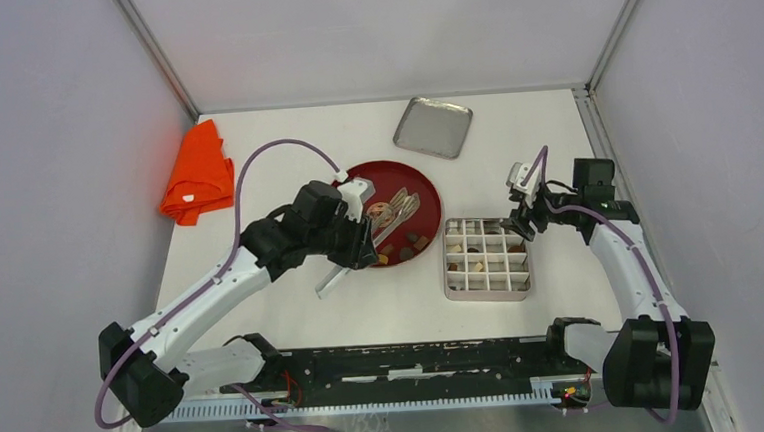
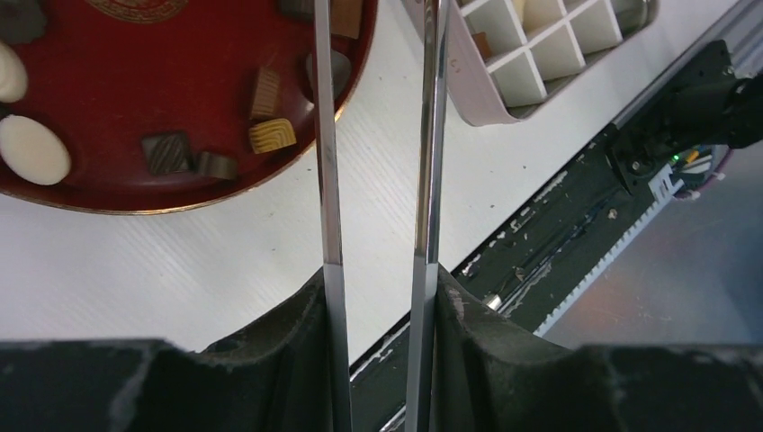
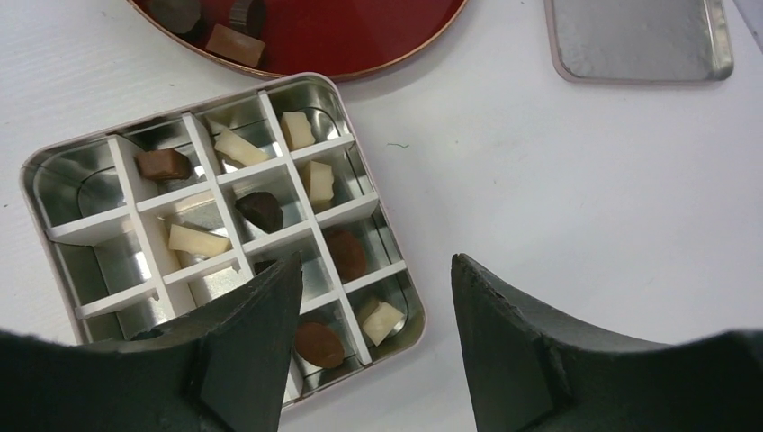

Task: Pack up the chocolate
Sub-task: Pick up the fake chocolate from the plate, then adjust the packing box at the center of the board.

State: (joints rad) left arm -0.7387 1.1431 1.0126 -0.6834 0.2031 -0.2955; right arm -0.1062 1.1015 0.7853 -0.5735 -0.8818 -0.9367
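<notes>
Counts, left to right in the top view:
- One orange cloth (image 1: 195,174), crumpled, at upper left.
- One left gripper (image 1: 361,245), left of centre. Its fingers pinch one pair of metal tongs (image 1: 333,279). You see the two steel blades (image 2: 328,180) clamped between the black pads in the wrist view. They run up out of the frame, so you cannot tell where the tips are.
- One red plate (image 1: 427,195) at centre.
- One silver lid (image 1: 433,127), lying flat and apart at the upper middle.
- One tin (image 1: 453,294) with a white grid, just right of the plate.
- One right gripper (image 1: 524,214) at the tin's upper right edge. Its fingers are spread with nothing between them (image 3: 376,265).

Chocolate, loose on the plate: you can count at least eight pieces at the upper left of the left wrist view.
- Two cream-white ovals (image 2: 34,149).
- One dark ribbed square (image 2: 166,153).
- One tan ribbed piece (image 2: 272,135).
- The rest are brown or dark.

Chocolate in the tin: at least nine pieces, one to a cell.
- Five cream blocks (image 3: 199,241).
- Four brown or dark rounded pieces (image 3: 261,210).
- A further cell is partly hidden by the finger.
</notes>
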